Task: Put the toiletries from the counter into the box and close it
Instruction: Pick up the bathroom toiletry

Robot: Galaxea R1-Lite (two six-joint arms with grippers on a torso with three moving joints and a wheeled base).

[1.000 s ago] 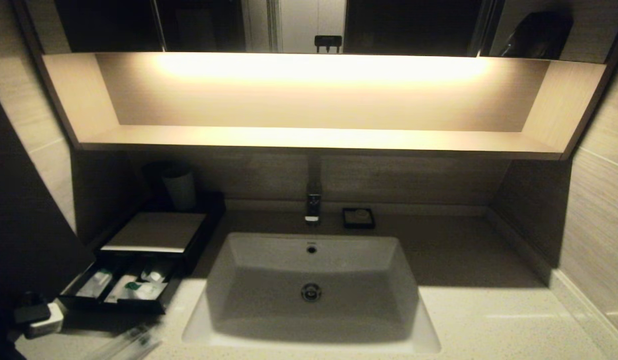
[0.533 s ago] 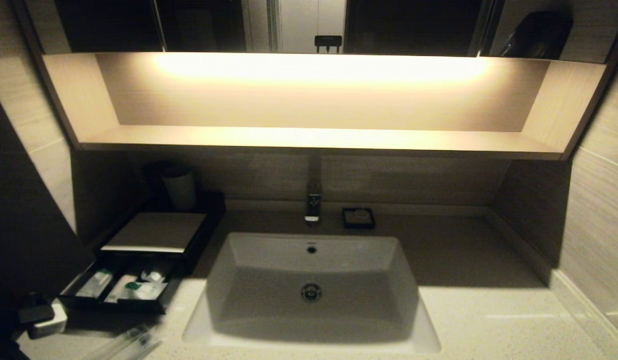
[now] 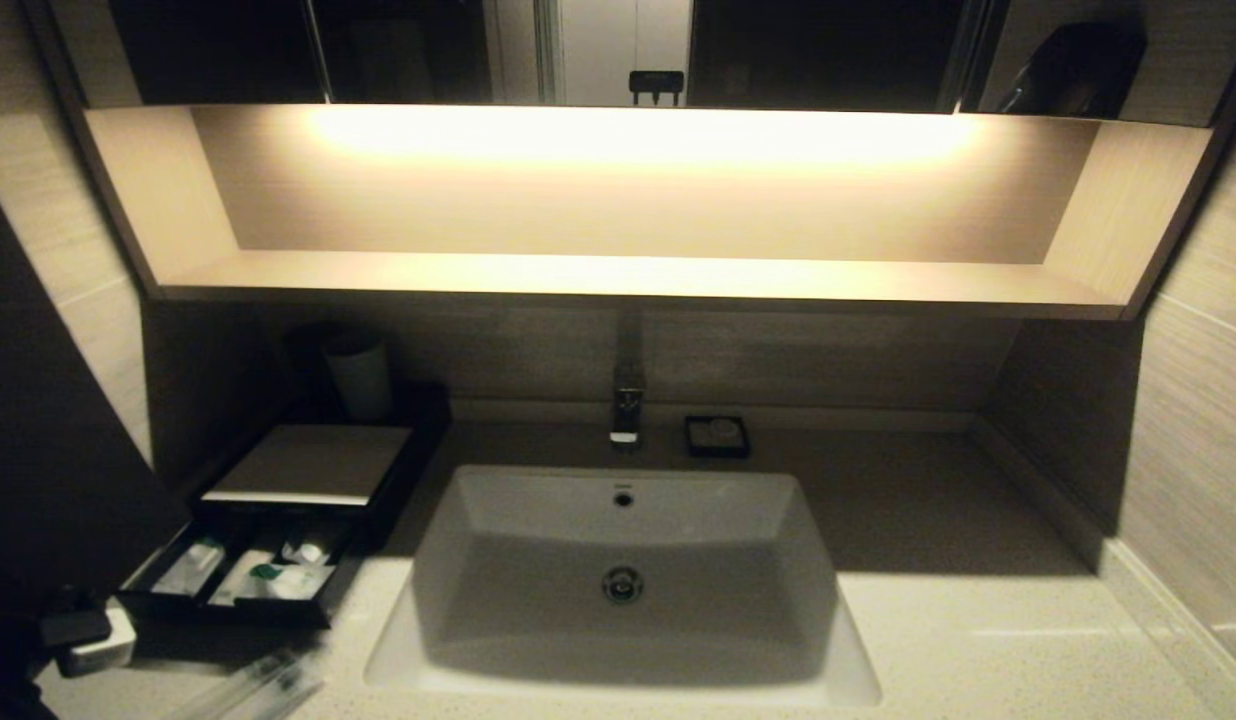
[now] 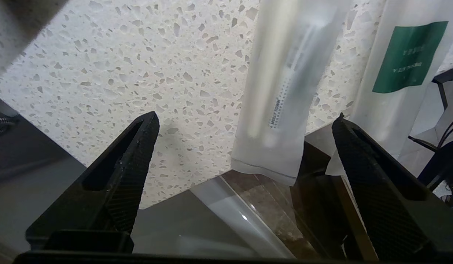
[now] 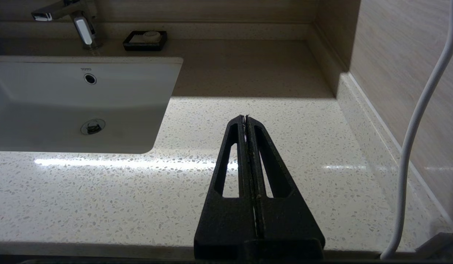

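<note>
Jaws wide, left gripper (image 4: 245, 124) straddles a light, slippery, floppy packet (image 4: 281, 91), upper centre; pinch mid-length. Right gripper (image 5: 246, 117) closed, parked.

We see a lit wooden shelf (image 3: 638, 275) spanning the wall above a white sink basin (image 3: 623, 580). A chrome faucet (image 3: 626, 410) stands behind the basin, with a small black square dish (image 3: 717, 437) just beside it. A pale grey cup (image 3: 359, 377) stands far left.
</note>
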